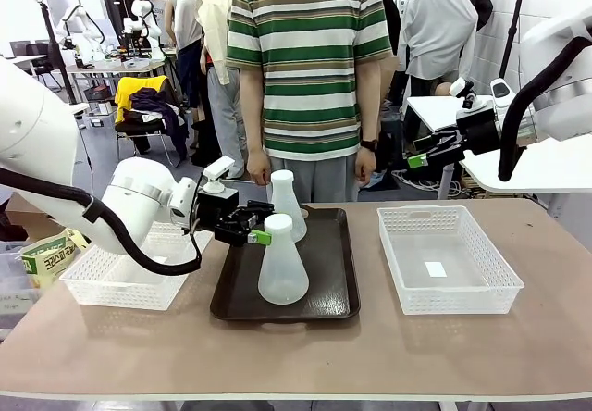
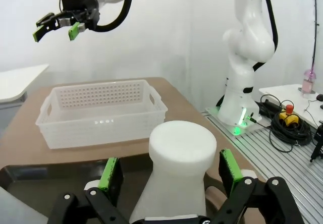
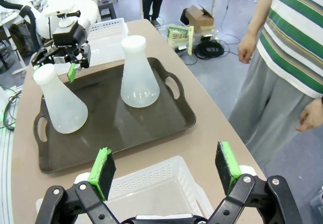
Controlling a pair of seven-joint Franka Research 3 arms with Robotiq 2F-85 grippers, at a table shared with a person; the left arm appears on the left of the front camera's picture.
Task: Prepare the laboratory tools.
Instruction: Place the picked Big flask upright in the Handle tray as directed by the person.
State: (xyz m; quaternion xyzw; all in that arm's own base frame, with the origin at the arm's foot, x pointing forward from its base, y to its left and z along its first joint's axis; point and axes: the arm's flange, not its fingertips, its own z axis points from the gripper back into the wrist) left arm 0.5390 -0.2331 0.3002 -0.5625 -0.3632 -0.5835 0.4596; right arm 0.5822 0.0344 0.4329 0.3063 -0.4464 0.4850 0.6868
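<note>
Two milky-white conical flasks stand upright on a dark brown tray [image 1: 328,291]. The near flask [image 1: 282,267] [image 3: 59,105] has its neck [image 2: 181,156] between the fingers of my left gripper [image 1: 265,231] [image 2: 169,169] [image 3: 54,69]. The jaws are open, with a gap on each side of the neck. The far flask [image 1: 287,205] [image 3: 137,77] stands free at the tray's back. My right gripper [image 1: 421,159] [image 3: 164,167] [image 2: 55,27] hangs open and empty, raised above the right basket [image 3: 151,186].
A white lattice basket [image 1: 120,277] sits left of the tray and another [image 1: 449,258] [image 2: 101,110] sits to its right. A person in a striped shirt [image 1: 310,59] stands at the far edge, with hands [image 3: 247,47] hanging down.
</note>
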